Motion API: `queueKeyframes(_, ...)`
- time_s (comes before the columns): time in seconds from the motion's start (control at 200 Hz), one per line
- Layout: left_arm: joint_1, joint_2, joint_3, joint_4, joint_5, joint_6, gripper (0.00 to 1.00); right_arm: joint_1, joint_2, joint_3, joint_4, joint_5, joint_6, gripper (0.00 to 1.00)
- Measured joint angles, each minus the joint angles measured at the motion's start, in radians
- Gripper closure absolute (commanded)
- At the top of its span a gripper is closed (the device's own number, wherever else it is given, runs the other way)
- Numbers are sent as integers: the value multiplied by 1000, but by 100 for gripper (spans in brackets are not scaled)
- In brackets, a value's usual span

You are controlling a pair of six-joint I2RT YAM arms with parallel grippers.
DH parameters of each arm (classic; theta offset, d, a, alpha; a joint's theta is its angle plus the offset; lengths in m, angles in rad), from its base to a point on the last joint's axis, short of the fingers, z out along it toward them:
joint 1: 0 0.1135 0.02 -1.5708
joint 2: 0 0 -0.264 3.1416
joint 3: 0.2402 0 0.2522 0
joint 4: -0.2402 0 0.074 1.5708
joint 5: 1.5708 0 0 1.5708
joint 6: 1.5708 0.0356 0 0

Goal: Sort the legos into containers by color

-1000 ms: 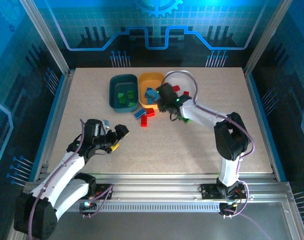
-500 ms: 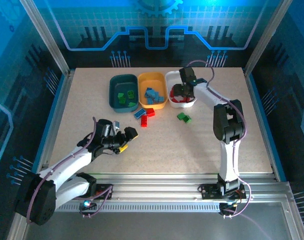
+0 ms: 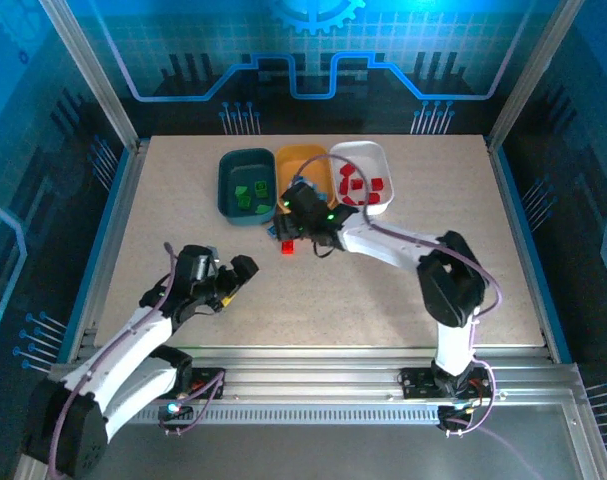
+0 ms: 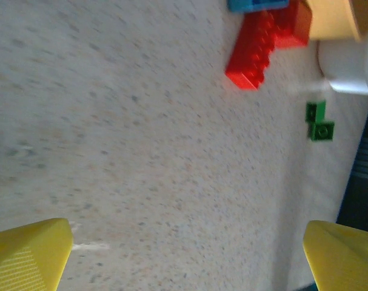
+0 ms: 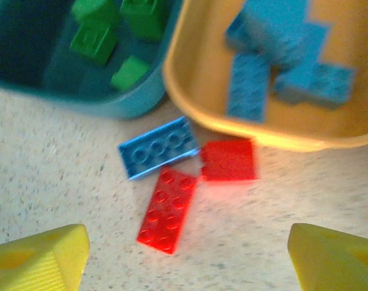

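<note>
Lego (image 5: 167, 211): red, seen at 6 o'clock from right gripper (image 5: 184, 260), near.
Right gripper: held wide.
Left gripper (image 4: 184, 264): held wide.

Speckled beige table (image 3: 163, 200) at centre; blue patterned wall (image 3: 303, 60) at 12 o'clock; metal rail (image 3: 313, 380) at 6.

From here the tabletop (image 3: 383, 290) looks like a matt, finely speckled laminate with a slight grain. The dark teal tray (image 5: 99, 103), orange-yellow tray (image 5: 262, 138) and white tray (image 3: 368, 155) are smooth moulded plastic with a soft sheen. The red brick (image 5: 167, 210), blue brick (image 5: 158, 147) and green bricks (image 5: 94, 37) are hard, glossy, studded plastic. On my right gripper (image 5: 187, 257) the yellow pads (image 5: 38, 260) are matt and finely ribbed, and the left gripper (image 4: 184, 254) has pads (image 4: 26, 254) of the same finish. The rails (image 3: 313, 385) are bare brushed metal. The arm shells (image 3: 383, 240) are white satin plastic.
</note>
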Motion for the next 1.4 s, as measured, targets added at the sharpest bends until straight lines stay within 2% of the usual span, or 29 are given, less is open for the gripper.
queueKeyframes(0.09,27,-56,-5,-56,-21,-11,1,11,105,42,-13,-5,31,14)
queueKeyframes(0.295,32,-113,-27,-102,-23,-29,1,5,273,135,-62,-31,72,29)
queueKeyframes(0.49,32,-112,-44,-117,-20,-47,1,4,292,149,-66,-23,72,59)
queueKeyframes(0.6,32,-112,-45,-117,-20,-47,1,5,288,141,-55,-19,72,68)
queueKeyframes(0.785,32,-108,-45,-116,-19,-47,1,10,190,28,-32,-9,50,70)
queueKeyframes(0.92,32,-77,-64,-87,-11,-47,1,13,36,-78,-24,4,28,70)
queueKeyframes(1.05,32,-35,-109,-21,29,-48,1,-8,-89,-103,-15,19,0,69)
queueKeyframes(1.126,29,-8,-129,27,54,-49,1,-62,-130,-98,-3,16,-19,68)
queueKeyframes(1.226,-11,44,-133,91,72,-53,1,-193,-122,-50,-11,10,-52,68)
queueKeyframes(1.321,-81,114,-129,165,80,-55,1,-345,-52,60,-40,-13,-89,67)
queueKeyframes(1.401,-127,172,-113,218,87,-55,1,-443,31,172,-72,-35,-113,62)
